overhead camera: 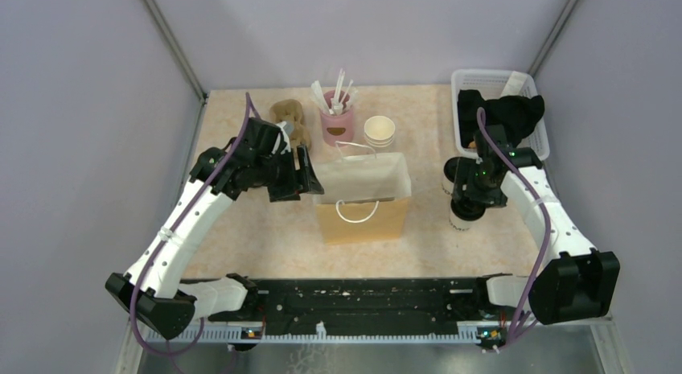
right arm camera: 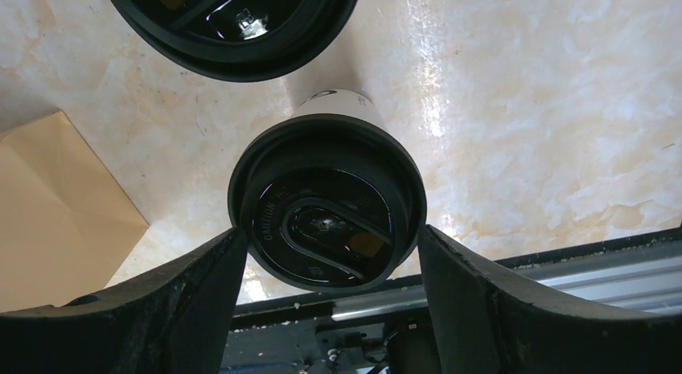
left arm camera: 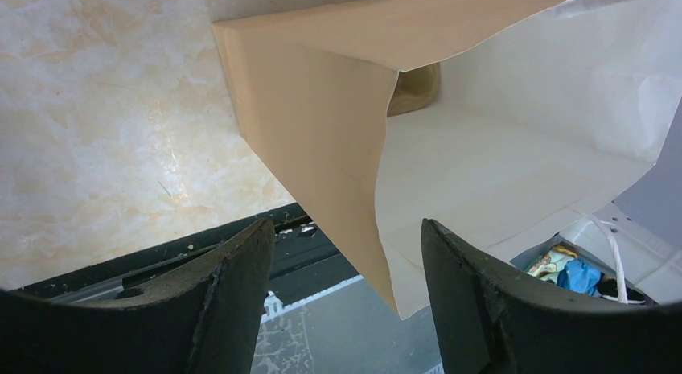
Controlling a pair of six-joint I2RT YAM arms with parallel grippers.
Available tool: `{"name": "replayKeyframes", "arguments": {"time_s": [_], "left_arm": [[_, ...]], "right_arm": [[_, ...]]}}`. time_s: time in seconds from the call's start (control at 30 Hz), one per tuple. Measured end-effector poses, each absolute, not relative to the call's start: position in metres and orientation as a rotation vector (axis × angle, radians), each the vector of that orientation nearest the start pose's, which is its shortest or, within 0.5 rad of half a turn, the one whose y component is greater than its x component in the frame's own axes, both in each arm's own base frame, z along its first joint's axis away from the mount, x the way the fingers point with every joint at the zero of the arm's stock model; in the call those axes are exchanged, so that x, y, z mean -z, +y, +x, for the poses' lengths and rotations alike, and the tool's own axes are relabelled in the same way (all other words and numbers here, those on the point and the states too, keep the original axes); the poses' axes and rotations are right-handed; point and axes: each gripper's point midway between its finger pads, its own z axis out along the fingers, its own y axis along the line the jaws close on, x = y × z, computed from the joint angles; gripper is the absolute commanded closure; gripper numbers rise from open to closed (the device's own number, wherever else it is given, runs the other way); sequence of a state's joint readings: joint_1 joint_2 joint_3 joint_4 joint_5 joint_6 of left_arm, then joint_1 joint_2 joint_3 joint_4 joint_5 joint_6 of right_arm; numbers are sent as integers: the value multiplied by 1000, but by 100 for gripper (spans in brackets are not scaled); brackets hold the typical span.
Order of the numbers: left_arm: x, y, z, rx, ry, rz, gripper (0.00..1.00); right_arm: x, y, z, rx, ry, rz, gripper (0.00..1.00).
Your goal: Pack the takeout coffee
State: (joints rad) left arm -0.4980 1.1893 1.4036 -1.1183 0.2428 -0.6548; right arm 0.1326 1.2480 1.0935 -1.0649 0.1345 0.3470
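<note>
Two takeout coffees stand right of the brown paper bag (overhead camera: 362,217). The near coffee (right arm camera: 326,217), a white cup with a black lid, sits between my right gripper's (right arm camera: 330,233) fingers, whose tips touch the lid's rim on both sides. From above, this gripper (overhead camera: 470,205) covers only the back of that cup's lid. The second coffee (right arm camera: 233,28) stands just beyond it (overhead camera: 448,179). The bag stands upright with its mouth open. My left gripper (left arm camera: 346,225) is open at the bag's left rim (left arm camera: 386,229); the bag wall passes between its fingers without being pinched.
Behind the bag are a pink cup of stirrers (overhead camera: 336,121), a stack of lidless white cups (overhead camera: 379,131) and a brown cup carrier (overhead camera: 288,117). A white basket (overhead camera: 482,72) holding black items stands at the back right. Grey walls close in the table.
</note>
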Motion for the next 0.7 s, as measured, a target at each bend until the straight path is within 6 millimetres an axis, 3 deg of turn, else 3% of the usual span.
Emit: {"name": "replayKeyframes", "arguments": {"time_s": [0.7], "left_arm": [[-263, -189, 207, 770, 2598, -90, 26]], "right_arm": [[-144, 21, 235, 67, 2757, 287, 21]]}}
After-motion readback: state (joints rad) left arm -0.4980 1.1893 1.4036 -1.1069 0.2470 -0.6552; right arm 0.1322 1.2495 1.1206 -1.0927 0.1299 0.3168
